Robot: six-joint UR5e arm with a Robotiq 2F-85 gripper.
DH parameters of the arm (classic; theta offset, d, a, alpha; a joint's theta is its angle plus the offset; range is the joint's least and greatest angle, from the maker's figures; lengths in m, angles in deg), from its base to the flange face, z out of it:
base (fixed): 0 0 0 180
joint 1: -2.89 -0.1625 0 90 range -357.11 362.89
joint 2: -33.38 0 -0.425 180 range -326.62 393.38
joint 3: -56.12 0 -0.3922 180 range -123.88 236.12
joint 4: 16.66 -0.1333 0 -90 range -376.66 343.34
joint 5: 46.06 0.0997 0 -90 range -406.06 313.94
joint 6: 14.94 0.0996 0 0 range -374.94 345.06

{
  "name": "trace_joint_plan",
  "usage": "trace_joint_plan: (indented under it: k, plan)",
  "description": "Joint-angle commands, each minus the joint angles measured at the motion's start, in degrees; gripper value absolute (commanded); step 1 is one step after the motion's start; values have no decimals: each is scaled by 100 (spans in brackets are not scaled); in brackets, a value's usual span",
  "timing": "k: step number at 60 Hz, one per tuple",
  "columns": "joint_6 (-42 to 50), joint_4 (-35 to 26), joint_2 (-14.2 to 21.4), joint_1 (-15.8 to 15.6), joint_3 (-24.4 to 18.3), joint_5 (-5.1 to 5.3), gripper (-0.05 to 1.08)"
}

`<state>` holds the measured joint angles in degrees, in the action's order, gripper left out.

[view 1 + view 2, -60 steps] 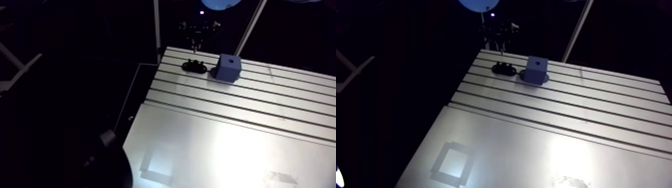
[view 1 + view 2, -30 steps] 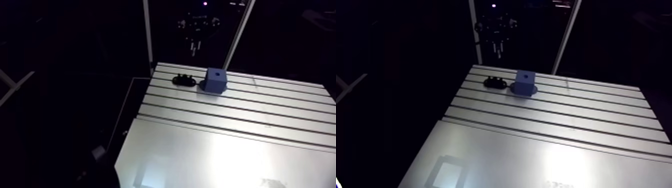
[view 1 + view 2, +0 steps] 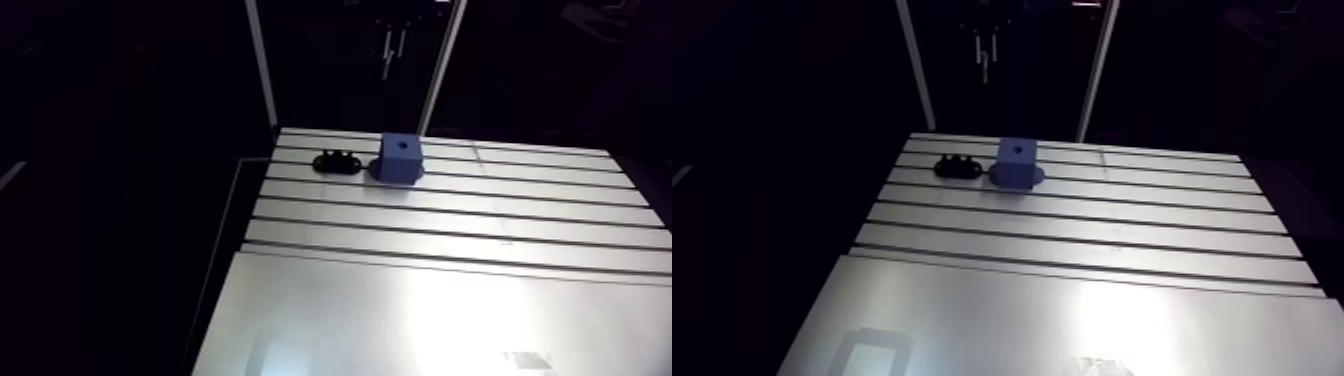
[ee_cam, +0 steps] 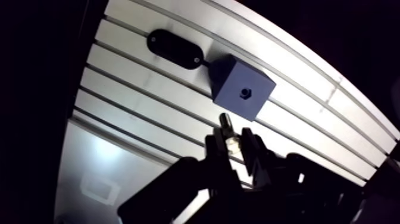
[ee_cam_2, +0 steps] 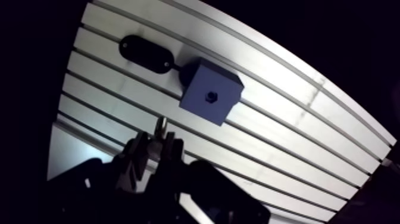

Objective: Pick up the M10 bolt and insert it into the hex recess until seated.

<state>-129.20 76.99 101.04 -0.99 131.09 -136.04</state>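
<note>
Hand (image 4: 231,142) aloft, just short of blue block (image 4: 242,88), bolt (image 4: 225,124) between fingers (image 4: 253,152)

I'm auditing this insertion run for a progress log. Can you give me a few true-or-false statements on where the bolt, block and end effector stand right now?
1. The end effector grips the bolt between its fingers. True.
2. The bolt is seated in the hex recess. False: the recess is empty, and the bolt is held clear of the blue block.
3. A black holder lies beside the blue block on the table. True.
4. The block's recess faces sideways. False: the arm view shows it on the top face.
</note>
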Motion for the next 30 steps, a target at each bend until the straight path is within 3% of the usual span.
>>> trace_joint_plan:
  k: [1, 14, 30]
  plan:
    - [-882, -521, -218, 72, -414, -402, 98]
    - [-927, -746, -371, 38, -567, -546, 98]
    - [-928, -696, -422, 35, -457, -603, 98]
